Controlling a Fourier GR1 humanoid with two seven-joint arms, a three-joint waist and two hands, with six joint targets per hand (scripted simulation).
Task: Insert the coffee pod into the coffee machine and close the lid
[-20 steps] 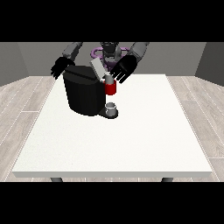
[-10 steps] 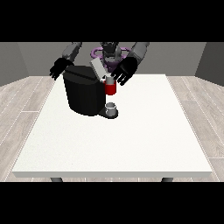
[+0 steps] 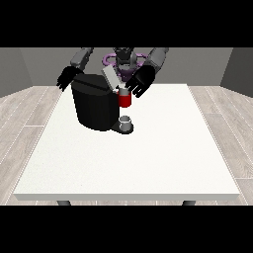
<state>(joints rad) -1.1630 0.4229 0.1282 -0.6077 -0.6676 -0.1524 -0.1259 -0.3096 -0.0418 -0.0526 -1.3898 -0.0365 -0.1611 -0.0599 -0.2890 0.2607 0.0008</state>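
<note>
**Pod at the Brew Head, Lid Raised: Status and Risks**

The table [image 3: 163, 163] carries one appliance, set toward its far edge at the view's left. The coffee machine [image 3: 95, 105] is a black block with a red brew head [image 3: 125, 100] on the side facing the view's right. Below the brew head, a small grey cup [image 3: 126, 122] stands on the machine's base. The lid [image 3: 110, 78] is a pale flap, tilted up and not yet closed.

The robot hand at the view's right [image 3: 140, 82] hovers just beside the brew head, fingers spread and pointing down; it holds nothing that can be seen. The robot hand at the view's left [image 3: 65, 79] hangs behind the machine's far corner, fingers relaxed and empty.

The coffee pod cannot be made out separately; it may already sit in the brew head, but this cannot be confirmed.

Risks, as a judgement:
- Pressing the lid off-centre may slide the machine across the table.
- A pod seated askew may block closure.
- A low sweep may knock the cup over.
</note>
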